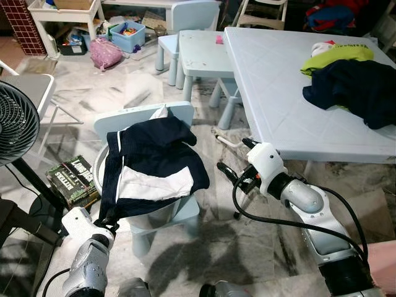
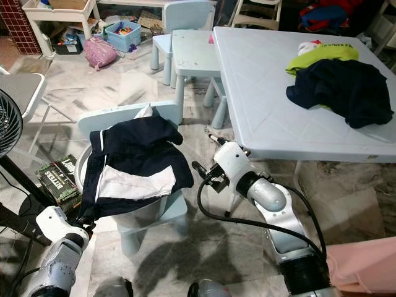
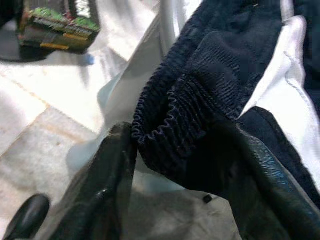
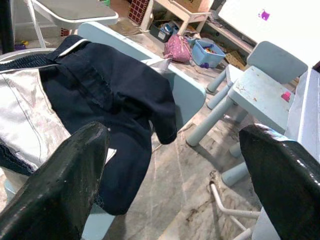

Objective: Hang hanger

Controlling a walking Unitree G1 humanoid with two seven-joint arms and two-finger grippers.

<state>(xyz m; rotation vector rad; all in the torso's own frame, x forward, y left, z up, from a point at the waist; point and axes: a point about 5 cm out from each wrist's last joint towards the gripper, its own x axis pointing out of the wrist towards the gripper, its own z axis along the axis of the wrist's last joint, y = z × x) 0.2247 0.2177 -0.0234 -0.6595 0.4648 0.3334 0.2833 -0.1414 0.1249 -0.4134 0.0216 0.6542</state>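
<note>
garment: navy shorts (image 1: 151,164) with white side panels, draped over pale-blue chair (image 1: 179,114) | left gripper (image 1: 106,224) at 7 o'clock, fingers open around elastic waistband | right gripper (image 1: 228,173) at 3 o'clock, fingers wide, empty

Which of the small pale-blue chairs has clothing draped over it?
The nearest chair, between the two hands, carries the navy-and-white garment; the far chair beyond the small table is bare.

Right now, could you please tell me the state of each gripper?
Left gripper: open around the shorts.
Right gripper: open, holding nothing.
</note>
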